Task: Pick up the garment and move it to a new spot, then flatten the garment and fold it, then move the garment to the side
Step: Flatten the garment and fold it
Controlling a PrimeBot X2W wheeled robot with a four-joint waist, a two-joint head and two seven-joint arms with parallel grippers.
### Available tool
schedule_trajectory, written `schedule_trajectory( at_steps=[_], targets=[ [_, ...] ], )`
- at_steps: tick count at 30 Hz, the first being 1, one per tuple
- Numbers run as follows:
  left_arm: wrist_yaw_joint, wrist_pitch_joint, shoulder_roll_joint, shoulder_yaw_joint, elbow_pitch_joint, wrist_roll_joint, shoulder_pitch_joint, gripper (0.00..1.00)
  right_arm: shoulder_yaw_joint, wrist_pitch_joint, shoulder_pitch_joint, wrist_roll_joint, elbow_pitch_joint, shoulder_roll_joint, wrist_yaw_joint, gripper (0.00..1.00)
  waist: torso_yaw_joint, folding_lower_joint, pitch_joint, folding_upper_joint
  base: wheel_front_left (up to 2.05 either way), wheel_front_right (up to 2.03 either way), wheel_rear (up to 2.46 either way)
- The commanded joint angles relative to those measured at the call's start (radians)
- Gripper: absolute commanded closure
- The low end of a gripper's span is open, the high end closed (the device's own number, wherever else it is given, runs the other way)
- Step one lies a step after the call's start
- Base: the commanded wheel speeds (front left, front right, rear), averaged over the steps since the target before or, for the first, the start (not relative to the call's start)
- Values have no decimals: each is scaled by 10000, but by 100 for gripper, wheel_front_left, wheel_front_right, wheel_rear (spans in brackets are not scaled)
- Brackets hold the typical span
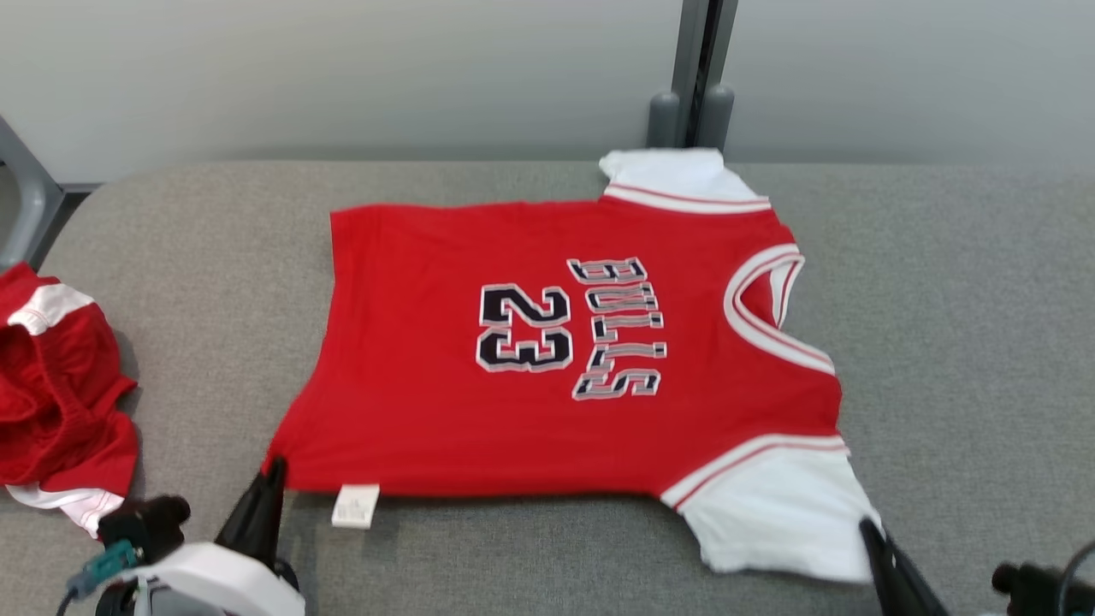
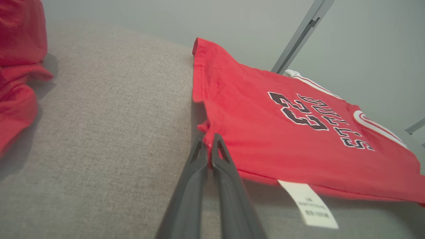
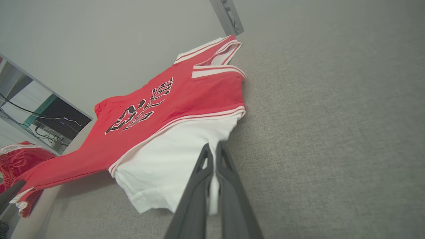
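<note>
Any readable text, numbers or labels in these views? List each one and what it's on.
"23": dark, white-edged digits on the chest of the garment.
"BULLS": same style of lettering, next to the number on the chest.
White tag at the garment's hem: two lines of small print, too blurred to read.

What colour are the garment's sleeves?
White sleeves on the red garment, with red-striped trim at the seam; head view shows it best.

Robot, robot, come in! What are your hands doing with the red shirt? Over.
Left gripper shut on the garment at its hem corner. Right gripper shut on its white sleeve. It lies flat, lettering up. Other red clothing apart at left, not blocking.
</note>
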Motion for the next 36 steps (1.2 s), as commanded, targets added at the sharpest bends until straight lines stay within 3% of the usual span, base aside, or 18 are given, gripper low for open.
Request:
schedule_trajectory(
  at_steps=[1,9,14,18,22,28,36],
  targets=[
    [101,32,117,-5,-165,74,153,100,-107,170,269,-113,-221,22,3,100,23,0,-239,-1,0,0,0],
    [1447,714,557,161,-2605,-184,2415,100,-954,2452,2602,-960,-2856,887,3,100,-191,0,-633,-1,0,0,0],
    [2199,1149,851,285,-3964,-194,3248,100,-1319,3208,3055,-1181,-3611,1109,3,100,-214,0,-500,-1,0,0,0],
    [2536,1493,957,363,-4680,-304,3356,100,-1535,3494,2837,-1145,-3805,1148,4,100,-201,0,-214,-1,0,0,0],
    [2708,2004,1082,324,-5170,-358,2958,100,-1615,3647,2263,-1050,-3853,1149,4,100,-223,0,218,-1,0,0,0],
    [2559,2708,1212,245,-5504,-510,2154,100,-1724,3842,774,-1032,-3657,1145,4,100,-204,0,824,-1,0,0,0],
    [2441,2836,1346,429,-5511,-492,1185,100,-1855,3483,-1532,-870,-2792,1144,4,100,-88,0,1384,-1,0,0,0]
  ],
)
